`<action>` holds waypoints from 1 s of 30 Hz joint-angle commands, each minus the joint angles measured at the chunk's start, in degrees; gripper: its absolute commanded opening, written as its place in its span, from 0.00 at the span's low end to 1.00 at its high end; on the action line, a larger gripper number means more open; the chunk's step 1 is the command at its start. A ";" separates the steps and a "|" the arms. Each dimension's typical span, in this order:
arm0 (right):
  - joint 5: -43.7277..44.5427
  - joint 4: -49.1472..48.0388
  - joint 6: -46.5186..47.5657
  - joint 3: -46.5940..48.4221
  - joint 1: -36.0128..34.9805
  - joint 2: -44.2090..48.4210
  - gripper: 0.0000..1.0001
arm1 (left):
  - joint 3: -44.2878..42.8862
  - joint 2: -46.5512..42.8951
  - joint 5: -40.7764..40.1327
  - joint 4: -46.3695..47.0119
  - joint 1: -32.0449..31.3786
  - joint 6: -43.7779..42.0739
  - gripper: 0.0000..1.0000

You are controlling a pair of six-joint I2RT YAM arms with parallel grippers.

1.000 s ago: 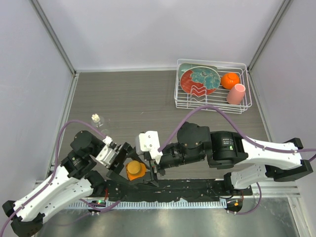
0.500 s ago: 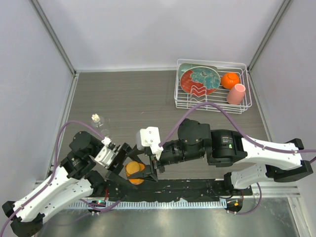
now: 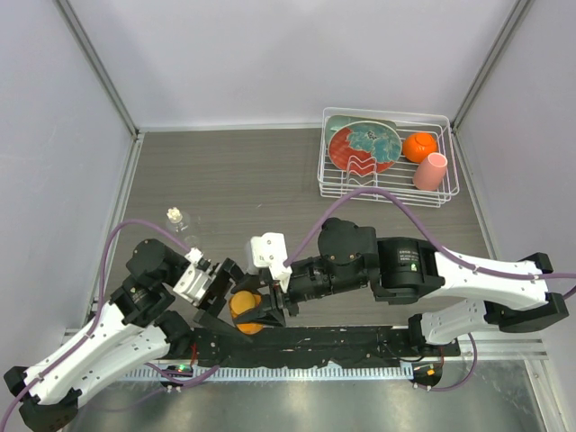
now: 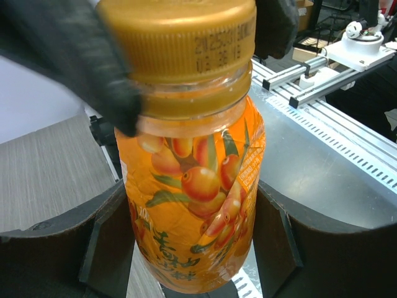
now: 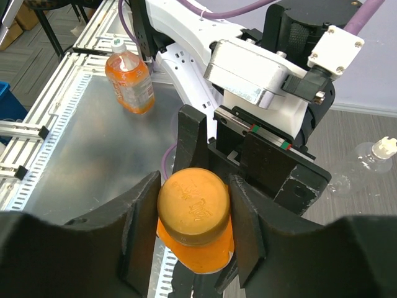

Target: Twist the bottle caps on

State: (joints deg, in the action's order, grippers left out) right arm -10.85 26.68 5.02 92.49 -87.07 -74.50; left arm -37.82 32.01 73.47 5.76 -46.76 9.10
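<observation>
**Left arm** (image 3: 99,337): my white links run from the lower-left corner of the overhead frame up toward its centre, with the elbow folded.

**Left gripper** (image 4: 189,248): my two dark fingers (image 4: 102,248) stand well apart, one against each side of the orange bottle (image 4: 192,186), gripping its body.

**Right arm** (image 3: 468,274): I reach from the right edge leftward across the lower frame, with the black wrist (image 3: 310,274) near centre.

**Right gripper** (image 5: 193,211): my fingers (image 5: 139,230) press on either side of the orange cap (image 5: 192,202) on top of that bottle.

**Meeting point**: my two grippers meet just below the centre of the overhead frame.
</observation>
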 commanded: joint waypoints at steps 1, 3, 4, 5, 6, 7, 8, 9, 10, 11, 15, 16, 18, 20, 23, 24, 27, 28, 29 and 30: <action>-1.10 -2.77 -1.32 -0.55 0.84 2.17 0.48 | -1.38 -0.37 -1.31 2.33 -0.08 1.00 0.20; -1.10 -2.77 -1.76 -1.17 1.20 2.43 0.43 | -1.46 -0.28 -1.75 2.41 -0.08 1.00 0.20; -1.19 -2.86 -1.94 -1.52 1.63 2.52 0.42 | -1.46 -0.28 -1.93 2.41 0.09 0.92 0.20; -1.19 -2.86 -2.11 -2.04 1.81 2.60 0.39 | -1.46 -0.28 -2.19 2.50 0.18 0.92 0.20; -1.10 -2.86 -2.55 -2.40 1.99 3.04 0.37 | -1.64 -0.28 -2.45 2.76 0.35 0.92 0.20; -0.93 -2.86 -2.82 -2.83 2.51 3.31 0.36 | -1.73 -0.28 -3.07 3.03 0.36 1.00 0.19; -0.75 -2.86 -3.17 -3.80 2.78 3.48 0.34 | -1.90 -0.28 -3.33 3.12 0.70 1.00 0.19; -0.49 -2.77 -3.52 -4.33 3.13 4.09 0.33 | -1.99 -0.37 -3.86 3.38 0.80 0.83 0.19; -0.31 -2.77 -4.39 -4.94 3.57 4.36 0.31 | -2.08 -0.37 -4.82 3.38 0.88 0.83 0.18; 0.04 -2.77 -4.84 -6.08 4.27 4.71 0.29 | -2.25 -0.54 -5.26 3.38 1.15 0.57 0.18; 3.46 -1.98 -7.30 -9.16 5.77 5.59 0.25 | -2.78 -0.63 -10.18 2.86 1.59 -2.41 0.15; 4.60 -1.54 -7.56 -9.60 5.86 5.51 0.24 | -2.78 -0.55 -12.37 2.68 1.67 -2.95 0.13; 8.38 0.47 -8.44 -10.31 5.94 4.89 0.21 | -2.87 -0.63 -19.48 2.24 2.11 -4.09 0.12; 13.10 3.01 -9.23 -10.05 5.94 3.58 0.20 | -2.87 -0.72 -26.67 2.33 2.55 -4.71 0.12; 17.51 4.78 -10.46 -10.13 6.03 2.17 0.17 | -2.78 -0.98 -32.58 2.33 3.08 -6.03 0.11; 18.05 5.48 -10.73 -10.22 6.03 1.99 0.16 | -2.70 -1.16 -35.91 2.41 3.17 -6.03 0.11; 21.12 6.63 -12.04 -10.66 6.03 1.73 0.13 | -2.61 -1.60 -40.76 2.50 3.43 -6.73 0.11; 22.27 6.98 -12.40 -10.57 6.12 1.55 0.11 | -2.61 -1.60 -41.73 2.68 3.43 -6.82 0.12; 23.41 8.03 -12.83 -10.40 6.03 1.38 0.11 | -2.52 -1.60 -42.61 2.77 3.52 -6.91 0.12; 26.47 8.65 -13.71 -10.14 6.12 0.85 0.10 | -2.34 -1.69 -44.19 2.85 3.52 -7.08 0.12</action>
State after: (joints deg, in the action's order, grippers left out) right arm 8.29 21.74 -3.53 84.09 -80.38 -70.81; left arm -37.80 32.01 42.61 -1.26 -44.47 4.16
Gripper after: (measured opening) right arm 0.477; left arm 0.678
